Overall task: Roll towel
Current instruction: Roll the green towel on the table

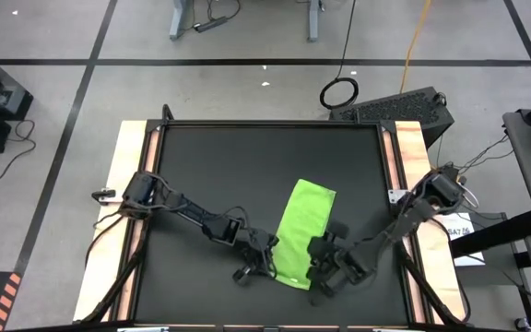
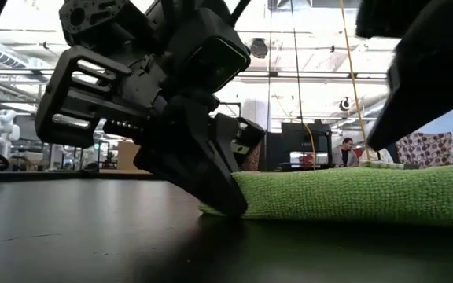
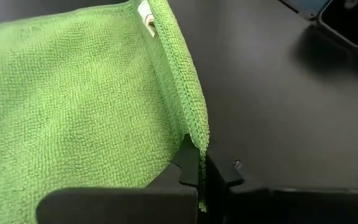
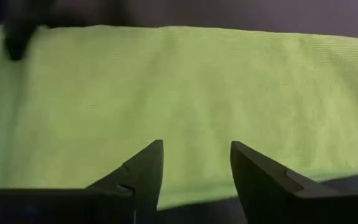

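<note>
a: item one, the towel (image 1: 300, 233)?
b: folded strip lying flat on the black table (image 1: 247, 166).
a: left gripper (image 3: 201, 163)?
b: pinched together on the towel's edge.
a: right gripper (image 4: 196, 163)?
b: fingers apart, at the towel's opposite long edge, nothing between them.

The left arm was stretched from the table's left edge toward the near middle, its wrist lowered close to the tabletop. The left gripper (image 1: 267, 256) was closed, its fingers (image 3: 189, 163) pinched on the long left edge of the towel (image 1: 300, 234) near the towel's near end. The right arm was extended from the right edge toward the same area, bent at the elbow. The right gripper (image 1: 319, 249) was held at the towel's right edge, its fingers (image 4: 146, 167) parted, with nothing gripped between them.
</note>
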`<state>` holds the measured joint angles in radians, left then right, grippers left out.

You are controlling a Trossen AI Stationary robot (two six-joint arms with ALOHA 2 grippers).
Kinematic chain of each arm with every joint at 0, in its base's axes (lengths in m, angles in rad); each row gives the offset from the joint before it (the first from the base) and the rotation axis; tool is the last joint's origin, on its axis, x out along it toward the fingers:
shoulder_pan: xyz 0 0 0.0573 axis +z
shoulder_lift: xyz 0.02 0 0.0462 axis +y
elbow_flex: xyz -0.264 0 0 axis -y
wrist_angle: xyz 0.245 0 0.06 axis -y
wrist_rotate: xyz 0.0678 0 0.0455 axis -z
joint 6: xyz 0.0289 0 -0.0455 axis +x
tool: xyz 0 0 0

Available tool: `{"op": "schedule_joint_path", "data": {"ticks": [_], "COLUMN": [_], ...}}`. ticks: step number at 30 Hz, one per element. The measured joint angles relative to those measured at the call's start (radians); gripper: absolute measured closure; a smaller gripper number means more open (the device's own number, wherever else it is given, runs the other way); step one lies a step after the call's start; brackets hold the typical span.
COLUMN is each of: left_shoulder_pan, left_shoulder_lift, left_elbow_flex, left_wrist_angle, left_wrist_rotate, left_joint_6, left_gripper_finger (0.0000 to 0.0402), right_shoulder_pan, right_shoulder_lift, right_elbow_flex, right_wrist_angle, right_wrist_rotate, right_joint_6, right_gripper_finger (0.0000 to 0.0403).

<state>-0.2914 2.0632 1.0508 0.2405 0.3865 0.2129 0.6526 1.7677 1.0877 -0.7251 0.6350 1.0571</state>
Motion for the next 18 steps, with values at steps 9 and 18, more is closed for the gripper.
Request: {"op": "schedule_joint_path", "data": {"ticks": [9,18], "left_shoulder_pan": [0.023,0.052], "left_shoulder_lift": [0.0,-0.001], "left_elbow_flex": [-0.001,0.0], "left_wrist_angle": [-0.012,-0.032], "left_wrist_rotate": [0.053,0.088], "left_joint_6": [-0.1,-0.182], "left_gripper_finger": [0.0401,0.0401], "right_shoulder_pan": [-0.191,-0.356], "right_shoulder_lift": [0.001,-0.002], "right_elbow_flex": [-0.139,-0.262], "right_wrist_angle": [0.201,0.506], "right_wrist_rotate": [-0.053,-0.144], "right_joint_6": [-0.107,-0.293], "right_gripper_finger": [0.0269,0.0285]}}
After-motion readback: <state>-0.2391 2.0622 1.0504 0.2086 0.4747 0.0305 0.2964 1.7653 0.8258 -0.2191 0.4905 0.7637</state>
